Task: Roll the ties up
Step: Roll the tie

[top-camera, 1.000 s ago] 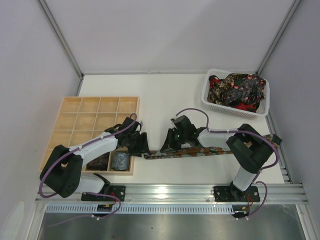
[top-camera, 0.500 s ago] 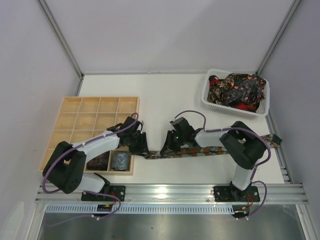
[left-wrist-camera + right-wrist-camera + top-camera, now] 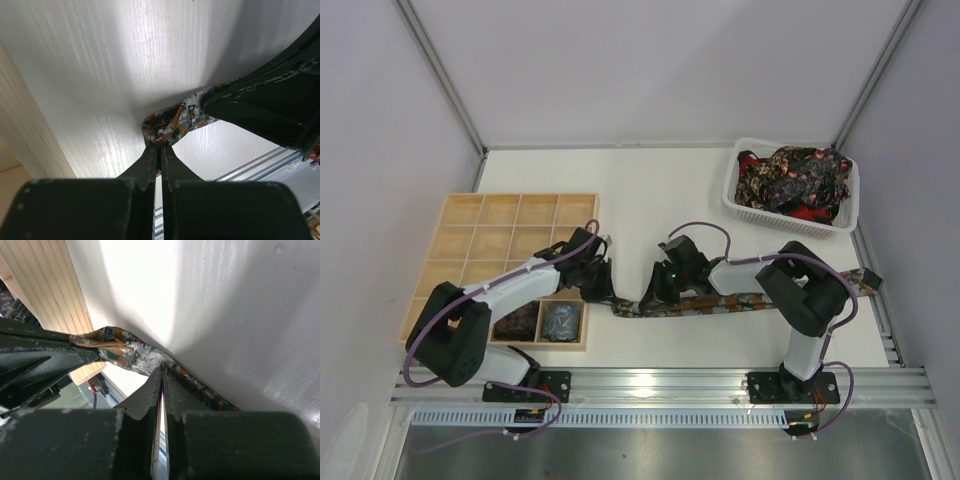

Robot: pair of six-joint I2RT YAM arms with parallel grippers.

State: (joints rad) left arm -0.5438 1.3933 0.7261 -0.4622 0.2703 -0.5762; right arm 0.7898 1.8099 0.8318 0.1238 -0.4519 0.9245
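Note:
One brown and green patterned tie [image 3: 720,302] lies stretched along the table's near side, its far end by the right rail. My left gripper [image 3: 608,300] is shut on the tie's folded left end [image 3: 175,120], fabric pinched at its tips [image 3: 160,145]. A little to the right, my right gripper [image 3: 652,298] is shut on the same tie [image 3: 135,352], its tips [image 3: 162,371] pressed into the fabric. Between the two grippers the tie bunches into a small loop. Two small dark coils [image 3: 560,320] sit in the tray's near cells.
The pale wooden grid tray [image 3: 480,225] lies at the left, right beside my left arm. A white mesh basket [image 3: 740,205] heaped with more ties [image 3: 795,178] stands at the back right. The metal rail [image 3: 660,380] runs along the near edge.
My left gripper has shut on the tie's left end. The right gripper has dropped a little lower at the same spot, and the fabric between the two has bunched up.

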